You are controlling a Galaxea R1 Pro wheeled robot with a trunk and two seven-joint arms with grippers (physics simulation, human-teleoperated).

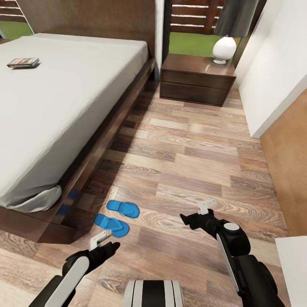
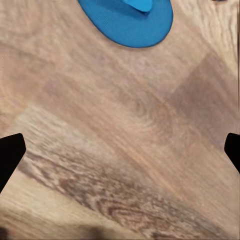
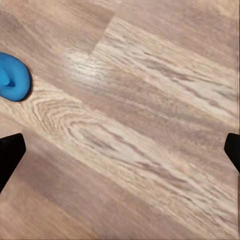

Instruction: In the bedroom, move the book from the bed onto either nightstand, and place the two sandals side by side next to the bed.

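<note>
Two blue sandals: one [image 1: 123, 208], other [image 1: 111, 224], flat on plank floor [image 1: 192, 162], side by side, just beside bed [image 1: 64, 106] corner. One book [image 1: 23, 62], dark cover, lies on mattress far side. One nightstand [image 1: 197, 79] with white lamp [image 1: 224, 49]. Left gripper [image 1: 100, 239] and right gripper [image 1: 207, 207] both spread wide, empty, over floor.

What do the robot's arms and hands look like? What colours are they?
Both arms are mostly shiny black with long white panels down their sides. The right arm has a round white cap on a fat black joint. The left arm looks slimmer. Each ends in a small hand with black fingers: the left hand and the right hand. I see no cables or writing.
</note>
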